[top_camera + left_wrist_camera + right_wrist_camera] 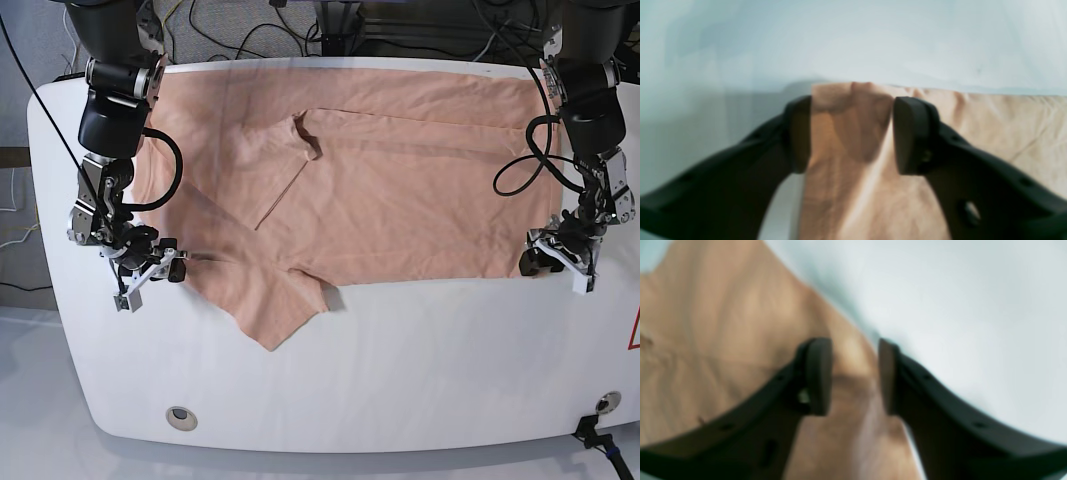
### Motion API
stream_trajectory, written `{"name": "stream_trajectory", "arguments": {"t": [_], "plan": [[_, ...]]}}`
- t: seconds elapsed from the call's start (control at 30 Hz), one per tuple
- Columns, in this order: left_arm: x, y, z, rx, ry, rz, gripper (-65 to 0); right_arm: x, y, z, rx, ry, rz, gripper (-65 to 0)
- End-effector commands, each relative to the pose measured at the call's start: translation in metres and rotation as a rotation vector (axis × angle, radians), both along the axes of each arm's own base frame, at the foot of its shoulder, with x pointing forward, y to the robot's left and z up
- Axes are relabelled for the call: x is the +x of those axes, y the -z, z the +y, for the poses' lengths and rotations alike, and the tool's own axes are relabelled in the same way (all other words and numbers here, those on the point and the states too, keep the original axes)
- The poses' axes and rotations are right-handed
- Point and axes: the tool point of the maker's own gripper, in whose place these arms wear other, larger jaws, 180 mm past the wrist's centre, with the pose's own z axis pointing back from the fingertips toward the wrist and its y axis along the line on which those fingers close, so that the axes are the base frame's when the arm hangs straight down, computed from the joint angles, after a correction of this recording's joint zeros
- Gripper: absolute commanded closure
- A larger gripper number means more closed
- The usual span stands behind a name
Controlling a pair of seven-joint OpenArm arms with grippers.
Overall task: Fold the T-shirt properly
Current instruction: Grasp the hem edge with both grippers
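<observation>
Care matters here: both end effectors, left (851, 133) and right (855, 376), stand part-open astride T-shirt (400, 190) edges, so each should pinch only hem, not white surface (400, 380).

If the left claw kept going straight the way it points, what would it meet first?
Probably the corner of the peach cotton T-shirt lying between its open jaws, then the white table beyond; depth is unclear.

Readable text: none in any view.
Sign: part of a red triangle outline on the white table (400, 370), right edge; content cut off, unreadable.
</observation>
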Motion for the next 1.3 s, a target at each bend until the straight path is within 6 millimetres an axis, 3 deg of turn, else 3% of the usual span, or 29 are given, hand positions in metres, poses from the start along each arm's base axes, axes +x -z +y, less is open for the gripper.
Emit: {"name": "stream_trajectory", "arguments": {"t": [0.0, 0.1, 0.6, 1.13, 1.27], "plan": [[0.001, -0.004, 0.006, 0.022, 0.006, 0.012, -43.0, 0.015, -0.021, -0.009, -0.008, 0.009, -0.063, -32.8], [0.001, -0.004, 0.006, 0.022, 0.007, 0.013, -45.4, 0.015, -0.018, 0.003, -0.027, -0.035, -0.050, -39.2], [0.001, 0.000, -0.003, 0.038, 0.046, 0.030, -45.4, 0.004, -0.002, 0.020, -0.004, -0.057, -0.020, -38.7], [-0.001, 0.004, -0.018, 0.022, 0.066, 0.025, -45.4, -0.001, 0.004, 0.021, -0.001, -0.058, -0.007, 0.0], [-0.002, 0.001, -0.030, 0.034, 0.093, 0.002, -45.4, -0.001, 0.004, 0.021, -0.001, -0.058, -0.007, 0.0]]}}
